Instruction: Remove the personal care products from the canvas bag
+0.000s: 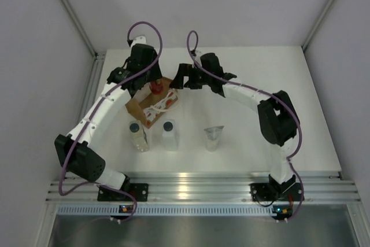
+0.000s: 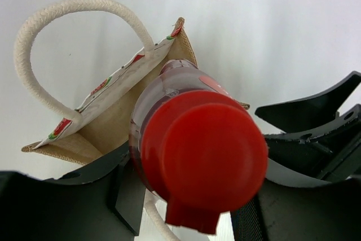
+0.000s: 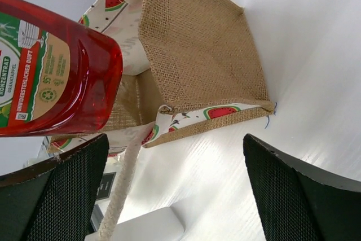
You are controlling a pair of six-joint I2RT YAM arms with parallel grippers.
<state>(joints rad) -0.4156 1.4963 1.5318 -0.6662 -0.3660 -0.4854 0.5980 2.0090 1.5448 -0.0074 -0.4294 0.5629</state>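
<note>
My left gripper (image 1: 149,82) is shut on the slim red bottle (image 2: 203,165), its pads pressing either side just below the red cap. The bottle's base (image 3: 84,77) hangs at the mouth of the canvas bag (image 1: 151,105), a tan burlap bag with watermelon-print sides that stands upright. My right gripper (image 3: 180,196) stands open just right of the bag with nothing between its fingers (image 3: 304,193). In a row near the arms stand the clear bottle with a dark cap (image 1: 137,136), the white bottle (image 1: 169,135) and the silvery pouch (image 1: 213,137).
A white rope handle (image 2: 34,43) loops out from the bag, and another rope (image 3: 121,190) trails beside my right gripper's left finger. The table's back edge and grey walls lie just beyond both grippers.
</note>
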